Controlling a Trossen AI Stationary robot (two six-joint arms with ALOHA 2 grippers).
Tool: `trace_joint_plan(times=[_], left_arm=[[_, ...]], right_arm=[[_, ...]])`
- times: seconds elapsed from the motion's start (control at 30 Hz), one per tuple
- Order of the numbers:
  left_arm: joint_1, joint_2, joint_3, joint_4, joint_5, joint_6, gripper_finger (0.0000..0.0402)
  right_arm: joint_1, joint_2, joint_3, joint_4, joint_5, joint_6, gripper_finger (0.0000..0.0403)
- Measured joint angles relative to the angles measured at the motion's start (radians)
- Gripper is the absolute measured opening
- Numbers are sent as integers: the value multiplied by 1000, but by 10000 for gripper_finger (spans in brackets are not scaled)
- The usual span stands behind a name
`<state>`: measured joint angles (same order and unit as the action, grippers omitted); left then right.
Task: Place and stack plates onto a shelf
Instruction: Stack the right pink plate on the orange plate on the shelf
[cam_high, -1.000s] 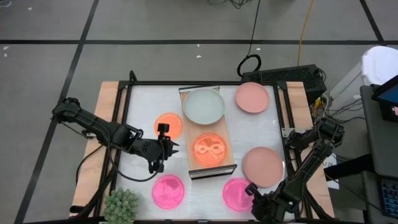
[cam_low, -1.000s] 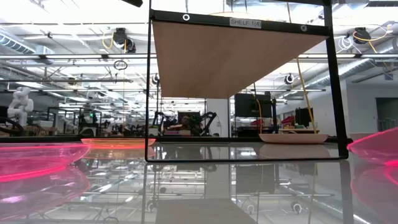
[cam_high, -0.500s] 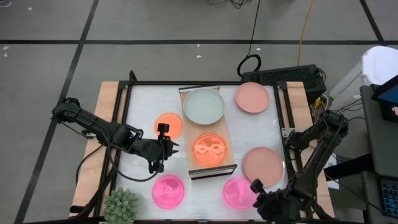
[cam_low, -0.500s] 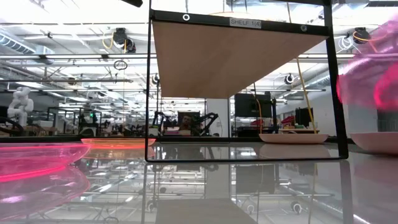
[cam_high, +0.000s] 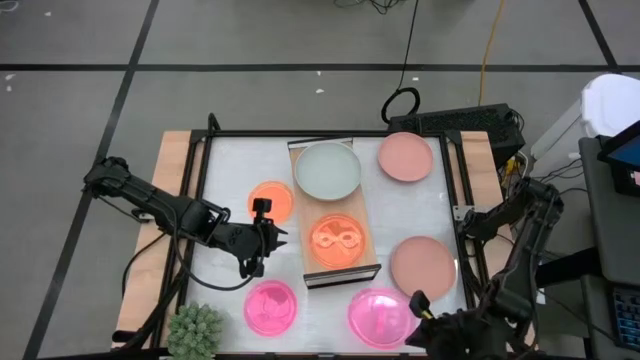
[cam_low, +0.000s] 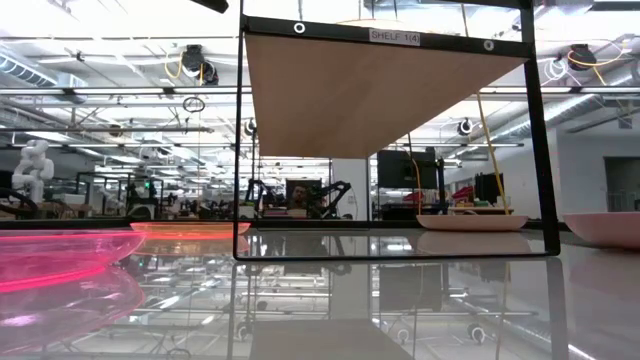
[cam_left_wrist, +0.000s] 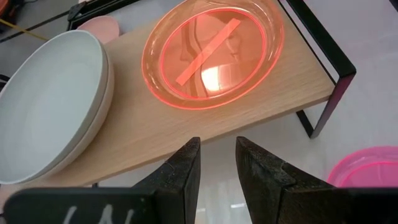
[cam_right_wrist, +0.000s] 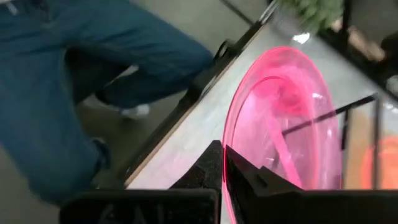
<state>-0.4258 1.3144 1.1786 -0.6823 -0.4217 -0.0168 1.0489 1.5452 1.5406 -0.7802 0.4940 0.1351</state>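
While your left arm waits beside the shelf (cam_high: 336, 212), your right gripper (cam_high: 415, 305) sits at the near right corner of the table (cam_high: 230, 165), pinching the rim of a hot pink plate (cam_high: 381, 316). In the right wrist view the two dark fingers (cam_right_wrist: 211, 168) are pressed together on that plate's edge, and the plate (cam_right_wrist: 283, 134) stands tilted up on its side. A person's legs in blue jeans (cam_right_wrist: 68, 87) stand on the floor beyond the table edge in that same view.

Your left gripper (cam_high: 262, 240) hovers over the tabletop just left of the shelf's near end, holding nothing. In the left wrist view its fingers (cam_left_wrist: 183, 171) stand a little apart, pointing at the shelf's edge.

On the shelf you have a pale green-grey plate (cam_high: 327, 169) at the far end, which the left wrist view shows as the top of a stack of two, and an orange plate (cam_high: 339, 241) at the near end. A second orange plate (cam_high: 271, 201) lies on the table just left of the shelf. One salmon plate (cam_high: 405, 156) rests at the far right and another salmon plate (cam_high: 423, 266) nearer on the right. The other hot pink plate (cam_high: 270, 306) lies flat near the front left, with a spiky green plant (cam_high: 196, 331) just beside it
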Motion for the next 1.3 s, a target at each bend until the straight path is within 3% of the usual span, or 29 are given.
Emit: trace_joint_plan(times=[0.33, 0.77, 1.17, 1.3], left_arm=[[0, 0, 0, 0, 0, -16, 108], [0, 0, 0, -5, 0, -20, 108], [-22, 0, 0, -37, -2, -72, 108], [-64, -8, 0, -58, -32, -88, 108]], right_arm=[[-59, 1, 200, -212, 8, -82, 0], [-160, 1, 348, -393, 0, -291, 0], [-363, 1, 360, -430, -1, -620, 0], [-431, 1, 360, -429, -73, -708, 0]])
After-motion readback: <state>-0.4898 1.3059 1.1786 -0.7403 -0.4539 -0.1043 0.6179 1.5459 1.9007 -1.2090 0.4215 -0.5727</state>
